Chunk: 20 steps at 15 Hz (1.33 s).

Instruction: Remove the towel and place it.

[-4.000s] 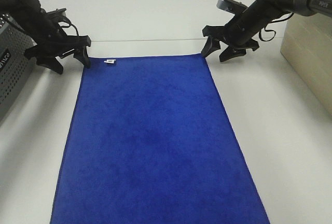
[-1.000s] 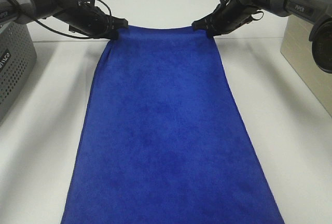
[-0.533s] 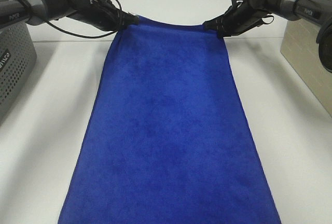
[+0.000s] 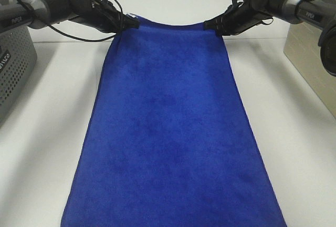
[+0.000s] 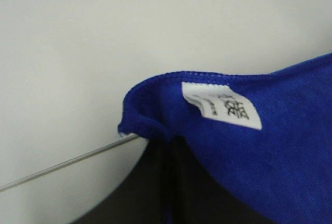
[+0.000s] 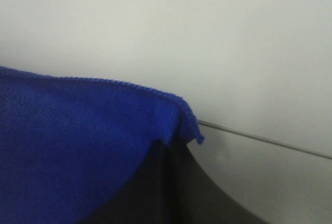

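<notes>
At about nine o'clock in the high view, a grey perforated metal box (image 4: pixel 13 74) stands at the table's edge, well apart from the cloth. Just past it, toward eleven o'clock, the left gripper (image 4: pixel 130 23) reaches in from the left arm with a black cable looping beneath it; its jaws are clamped tight on the far left corner of the towel (image 4: pixel 170 132), and nothing sits between it and that corner. The left wrist view shows the pinched corner bunched into a small fold, with the white tag (image 5: pixel 222 106) lying on the blue fabric just beside the dark jaws and the stitched hem curving over them.

The towel fills the middle, running from twelve o'clock down past six o'clock and out of the picture. Its far edge is lifted between the two grippers and sags slightly between them, while the rest lies spread on the white table (image 4: pixel 47 132).

At about one o'clock the right gripper (image 4: pixel 216 26) is closed on the far right corner; the right wrist view shows the hem folding over its jaws. At three o'clock a beige box (image 4: pixel 310 48) stands near the towel's right side, not touching it.
</notes>
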### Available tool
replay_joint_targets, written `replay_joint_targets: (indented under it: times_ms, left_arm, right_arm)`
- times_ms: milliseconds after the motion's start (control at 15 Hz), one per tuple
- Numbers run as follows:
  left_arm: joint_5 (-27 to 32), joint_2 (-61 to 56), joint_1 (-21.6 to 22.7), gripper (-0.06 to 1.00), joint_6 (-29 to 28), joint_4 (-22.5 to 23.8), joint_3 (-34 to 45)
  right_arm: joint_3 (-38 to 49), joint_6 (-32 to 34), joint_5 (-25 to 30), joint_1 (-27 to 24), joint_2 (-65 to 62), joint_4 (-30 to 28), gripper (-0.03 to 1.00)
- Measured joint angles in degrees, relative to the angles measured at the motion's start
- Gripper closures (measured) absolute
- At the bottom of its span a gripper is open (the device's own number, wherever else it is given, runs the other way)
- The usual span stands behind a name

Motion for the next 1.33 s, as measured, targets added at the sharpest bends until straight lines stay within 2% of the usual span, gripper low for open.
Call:
replay_joint_targets:
  times_ms: [400, 867, 1000, 1067, 1200, 1333]
  left_arm:
    - [-1.95, 1.49, 0.0, 0.93, 0.0, 1.95, 0.0]
    - [-5.16, 4.3, 0.0, 0.92, 0.0, 1.95, 0.0]
    - [-5.33, 4.58, 0.0, 0.9, 0.0, 1.95, 0.0]
    - [-5.33, 4.64, 0.0, 0.89, 0.0, 1.95, 0.0]
    - [-5.16, 4.64, 0.0, 0.83, 0.0, 1.95, 0.0]
    - [-4.87, 4.64, 0.0, 0.66, 0.0, 1.95, 0.0]
  right_arm:
    - [0.0, -3.55, -2.18, 0.0, 1.15, 4.98, 0.95]
    - [0.0, -5.79, -3.72, 0.0, 1.2, 7.22, 0.95]
    - [0.0, -5.96, -3.72, 0.0, 1.2, 7.68, 0.92]
    - [0.0, -6.02, -3.67, 0.0, 1.2, 7.91, 0.87]
    - [0.0, -6.07, -3.09, 0.0, 1.2, 8.08, 0.67]
    - [0.0, -6.07, -1.43, 0.0, 1.2, 8.08, 0.43]
